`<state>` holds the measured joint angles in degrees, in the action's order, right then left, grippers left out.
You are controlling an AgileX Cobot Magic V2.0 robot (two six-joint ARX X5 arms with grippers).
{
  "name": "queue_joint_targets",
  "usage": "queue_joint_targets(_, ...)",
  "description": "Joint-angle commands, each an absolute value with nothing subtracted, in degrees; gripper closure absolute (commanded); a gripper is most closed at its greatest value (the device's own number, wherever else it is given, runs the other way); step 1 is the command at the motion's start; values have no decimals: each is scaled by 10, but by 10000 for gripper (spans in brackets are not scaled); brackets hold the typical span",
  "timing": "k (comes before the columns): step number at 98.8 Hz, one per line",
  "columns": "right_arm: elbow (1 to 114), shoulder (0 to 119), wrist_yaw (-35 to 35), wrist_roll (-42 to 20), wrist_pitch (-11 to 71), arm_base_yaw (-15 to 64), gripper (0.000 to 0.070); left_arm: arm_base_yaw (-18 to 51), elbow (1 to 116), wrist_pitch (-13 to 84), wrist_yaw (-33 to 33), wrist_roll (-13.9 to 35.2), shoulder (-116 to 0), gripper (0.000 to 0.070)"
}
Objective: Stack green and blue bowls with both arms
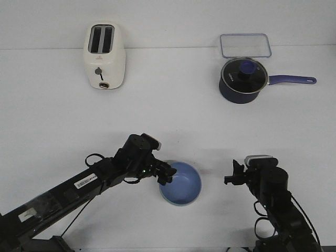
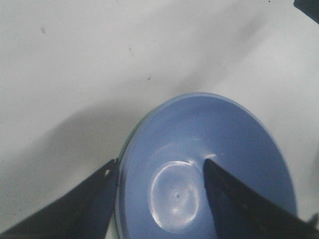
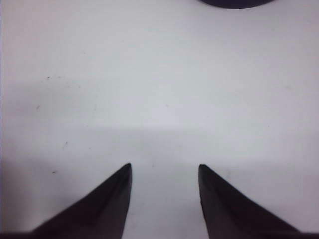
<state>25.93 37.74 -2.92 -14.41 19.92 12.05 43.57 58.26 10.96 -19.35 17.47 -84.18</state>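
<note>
Blue bowl (image 2: 199,164) rim btwn left fingers (image 2: 94,199), one inside.

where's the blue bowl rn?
Front view: blue bowl sits near-centre on the table, left gripper straddling its rim, right gripper apart.

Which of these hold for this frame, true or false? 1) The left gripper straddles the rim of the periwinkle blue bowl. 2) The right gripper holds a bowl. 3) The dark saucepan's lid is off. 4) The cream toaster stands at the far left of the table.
1) True: the left gripper has one finger inside the round matte periwinkle blue bowl and one outside its rim.
2) False: the right gripper is open over bare table.
3) False: the glass lid sits on the dark navy saucepan.
4) True: the cream two-slot toaster stands far left.
</note>
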Motion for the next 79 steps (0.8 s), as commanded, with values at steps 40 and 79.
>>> queue_joint_targets(40, 260, 379, -25, -146, 155, 123, 442, 317, 591, 145, -3, 80, -678, 585)
queue_joint_targets(79, 229, 279, -10, -98, 38, 123, 700, 143, 460, 75, 81, 20, -437, 687)
